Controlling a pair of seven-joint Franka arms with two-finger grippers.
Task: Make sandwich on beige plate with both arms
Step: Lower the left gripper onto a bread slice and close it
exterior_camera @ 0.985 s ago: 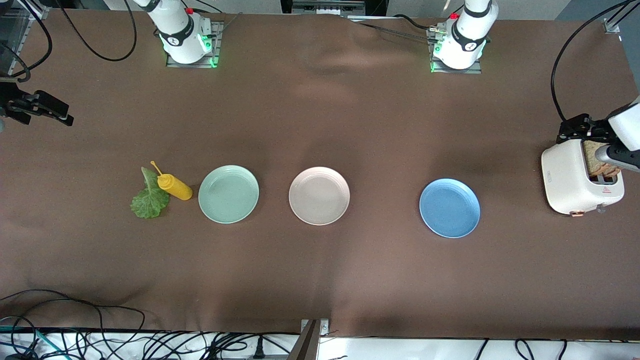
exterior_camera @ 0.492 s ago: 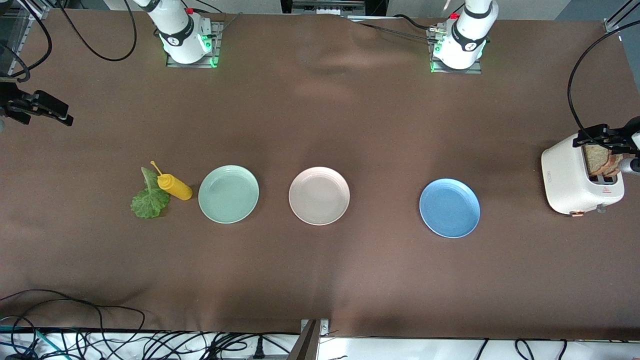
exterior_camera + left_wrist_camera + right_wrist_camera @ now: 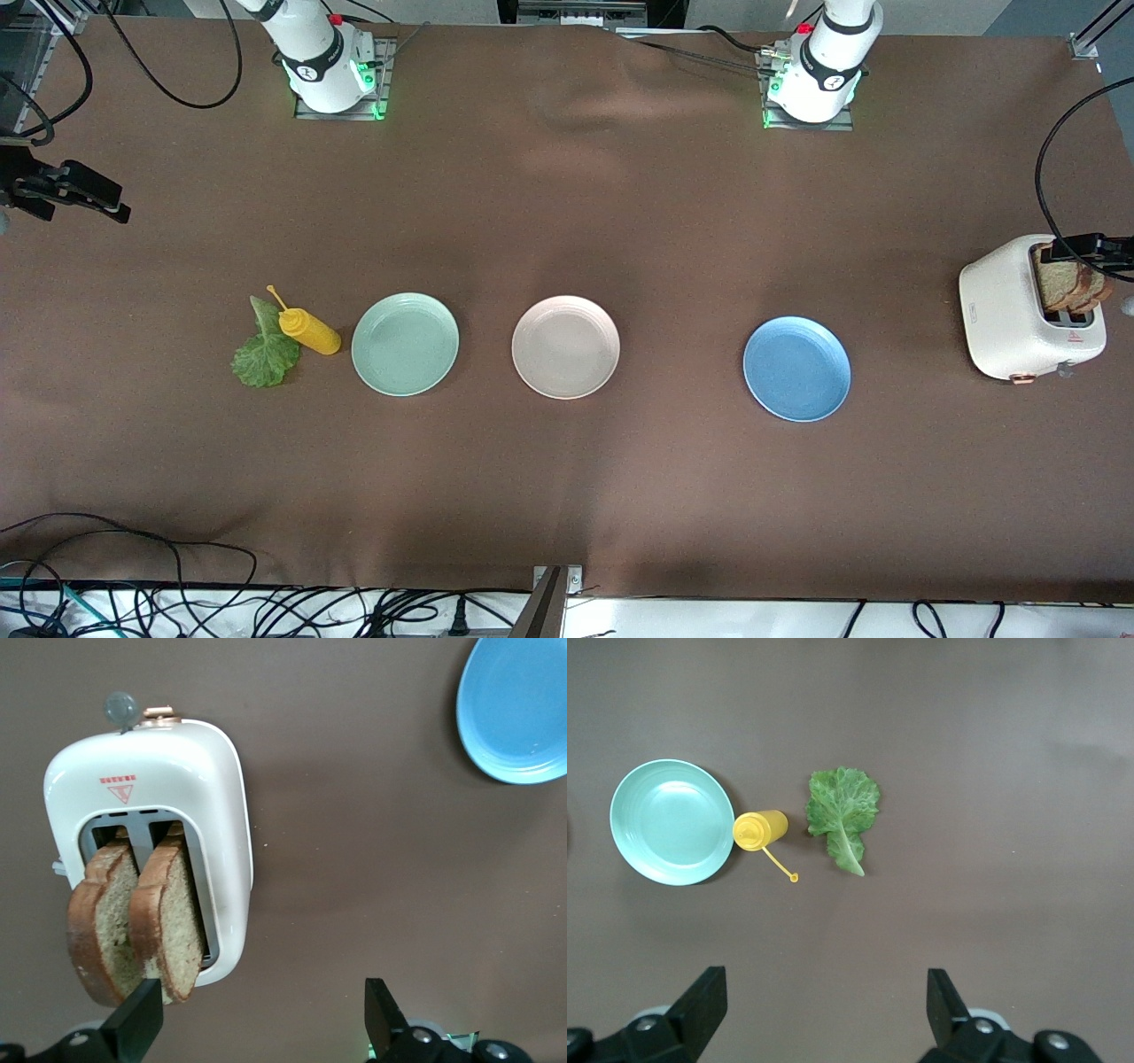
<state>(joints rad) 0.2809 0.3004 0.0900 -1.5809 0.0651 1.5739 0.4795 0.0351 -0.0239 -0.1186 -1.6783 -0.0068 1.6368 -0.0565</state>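
Brown cloth covers the bench (image 3: 567,496); the beige plate (image 3: 565,346) sits bare at centre, lettuce (image 3: 264,354) at its 9 o'clock, toast (image 3: 133,921) in the toaster (image 3: 1010,310) at 3 o'clock. Left gripper (image 3: 261,1028) hovers wide-jawed over the toaster, right gripper (image 3: 819,1014) likewise over bare table; a skewed descent could snag both slices

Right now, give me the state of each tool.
Left tool: open, holding nothing, over the toaster with its two toast slices.
Right tool: open, holding nothing, over bare table near the lettuce leaf.
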